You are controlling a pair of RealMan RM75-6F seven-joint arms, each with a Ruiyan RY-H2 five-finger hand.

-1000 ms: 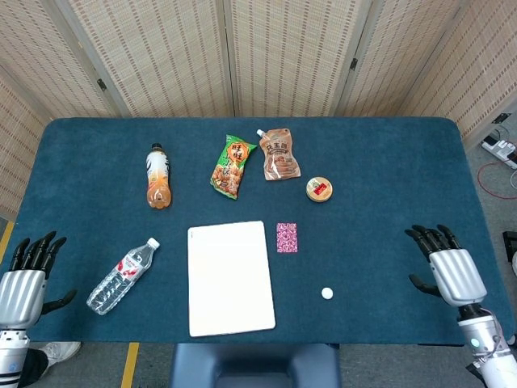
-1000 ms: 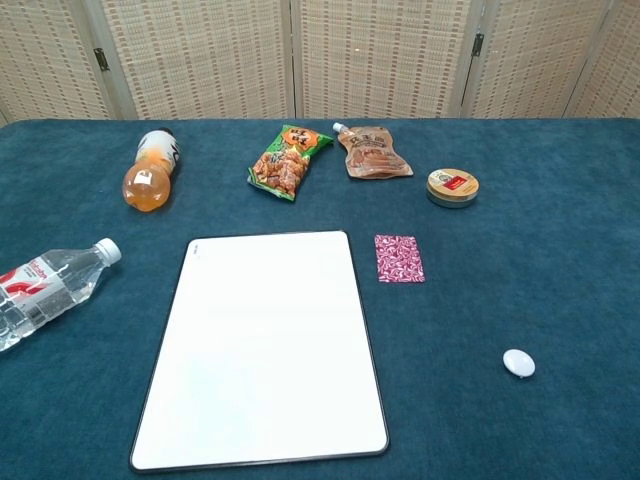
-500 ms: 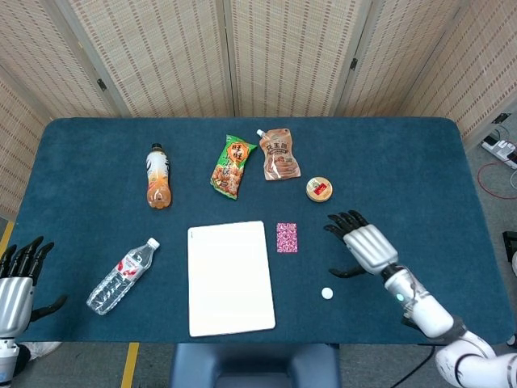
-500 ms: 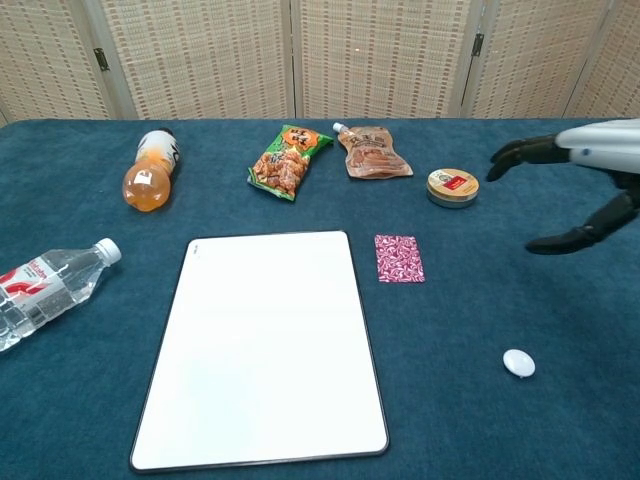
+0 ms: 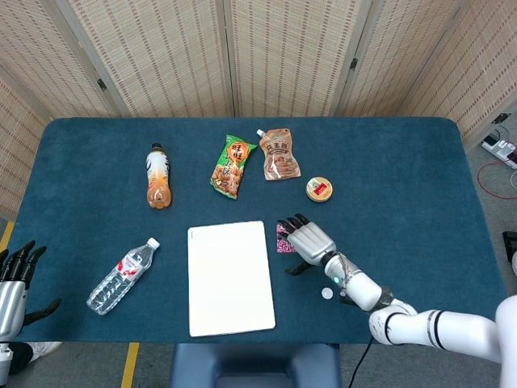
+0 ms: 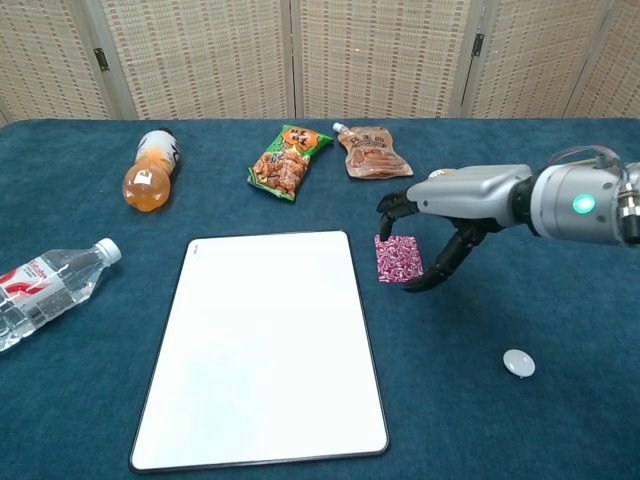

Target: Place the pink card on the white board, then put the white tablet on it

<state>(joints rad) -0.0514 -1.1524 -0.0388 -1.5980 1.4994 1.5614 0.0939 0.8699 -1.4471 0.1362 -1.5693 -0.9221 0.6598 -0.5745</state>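
Observation:
The pink patterned card (image 6: 398, 260) lies flat on the blue cloth, just right of the white board (image 5: 229, 277) (image 6: 265, 345). My right hand (image 5: 307, 241) (image 6: 445, 205) hovers over the card with fingers spread, holding nothing. Its fingertips are above the card's far edge and its thumb is by the right edge. In the head view it hides most of the card. The small white tablet (image 5: 327, 293) (image 6: 518, 363) sits alone near the front edge, right of the board. My left hand (image 5: 11, 283) is at the front left corner off the table, fingers apart, empty.
An orange drink bottle (image 5: 158, 176) (image 6: 150, 175) and a water bottle (image 5: 121, 277) (image 6: 45, 290) lie left of the board. A green snack bag (image 5: 232, 166), a brown pouch (image 5: 279, 155) and a round tin (image 5: 320, 189) lie behind the card.
My right hand has swept left from the table's right edge to above the pink card. The left hand has drawn back slightly toward the corner. The objects have not moved.

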